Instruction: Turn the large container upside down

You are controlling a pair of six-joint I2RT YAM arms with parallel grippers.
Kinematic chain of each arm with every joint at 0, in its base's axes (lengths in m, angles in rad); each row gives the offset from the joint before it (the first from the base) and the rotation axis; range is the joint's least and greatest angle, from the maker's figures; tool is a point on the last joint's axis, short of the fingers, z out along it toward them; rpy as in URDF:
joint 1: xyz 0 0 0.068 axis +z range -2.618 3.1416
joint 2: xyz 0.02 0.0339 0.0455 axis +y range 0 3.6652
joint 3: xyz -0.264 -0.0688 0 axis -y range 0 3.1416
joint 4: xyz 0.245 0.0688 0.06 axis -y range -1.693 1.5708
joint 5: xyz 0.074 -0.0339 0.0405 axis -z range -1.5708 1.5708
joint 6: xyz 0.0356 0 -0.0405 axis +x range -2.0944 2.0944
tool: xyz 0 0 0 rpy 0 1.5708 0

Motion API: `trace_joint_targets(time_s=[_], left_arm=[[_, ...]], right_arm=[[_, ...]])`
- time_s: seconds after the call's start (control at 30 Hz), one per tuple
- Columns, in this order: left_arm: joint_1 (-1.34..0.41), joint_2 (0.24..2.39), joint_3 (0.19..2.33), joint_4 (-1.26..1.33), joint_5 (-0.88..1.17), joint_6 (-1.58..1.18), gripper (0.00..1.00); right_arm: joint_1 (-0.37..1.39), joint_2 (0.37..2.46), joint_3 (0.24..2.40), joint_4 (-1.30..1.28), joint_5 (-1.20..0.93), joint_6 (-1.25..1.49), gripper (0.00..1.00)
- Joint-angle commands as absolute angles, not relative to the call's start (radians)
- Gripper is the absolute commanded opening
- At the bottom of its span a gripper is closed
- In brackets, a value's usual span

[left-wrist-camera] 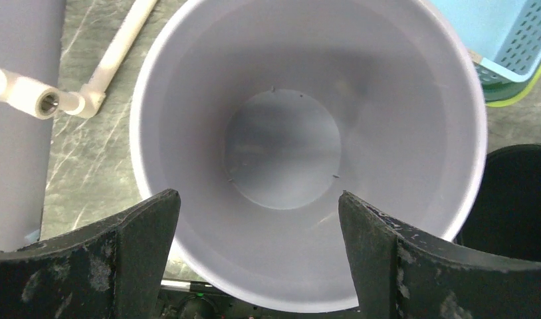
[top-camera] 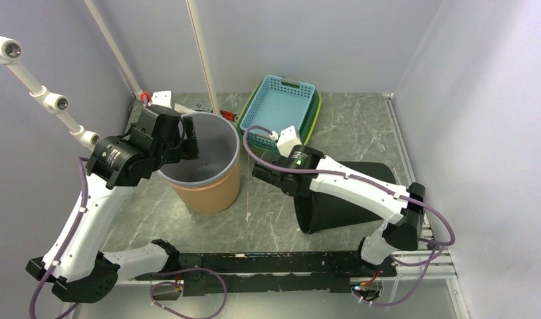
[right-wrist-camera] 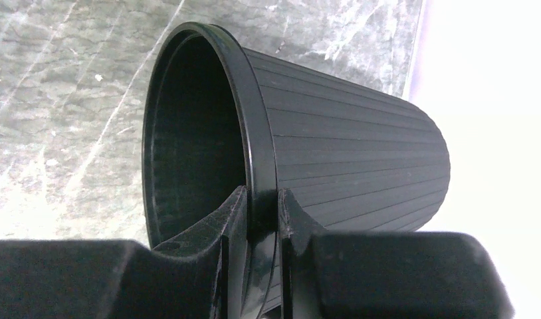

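Large black container (top-camera: 341, 211) lies on its side, right of centre on the desk (top-camera: 274, 226), long axis running left to right, mouth facing left. Right jaws are clenched on its rim, one inside, one outside. Left jaws hang released over the upright tan bin (top-camera: 208, 193).

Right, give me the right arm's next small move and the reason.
Probably rotate the right pincer so the mouth of the black bin swings down to the table. It is shut on the rim, one finger inside and one outside, and the bin lies on its side, mouth facing sideways.
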State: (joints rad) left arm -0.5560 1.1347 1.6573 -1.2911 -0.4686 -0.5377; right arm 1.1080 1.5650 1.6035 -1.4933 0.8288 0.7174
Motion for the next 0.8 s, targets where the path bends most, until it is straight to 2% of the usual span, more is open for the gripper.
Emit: trace_joint_targets(time_s=[0.0, 0.37, 0.77], left_arm=[[-0.533, 1.113, 1.683, -1.33, -0.527, -0.53, 0.94], [-0.423, 1.107, 1.676, -1.317, -0.488, -0.499, 0.95], [-0.317, 1.099, 1.668, -1.301, -0.444, -0.458, 0.95]], right_arm=[[1.166, 1.58, 1.587, -1.5, 0.906, 0.809, 0.0], [1.317, 1.671, 1.603, -1.502, 0.933, 0.927, 0.0], [1.421, 1.795, 1.616, -1.502, 0.957, 0.932, 0.0]])
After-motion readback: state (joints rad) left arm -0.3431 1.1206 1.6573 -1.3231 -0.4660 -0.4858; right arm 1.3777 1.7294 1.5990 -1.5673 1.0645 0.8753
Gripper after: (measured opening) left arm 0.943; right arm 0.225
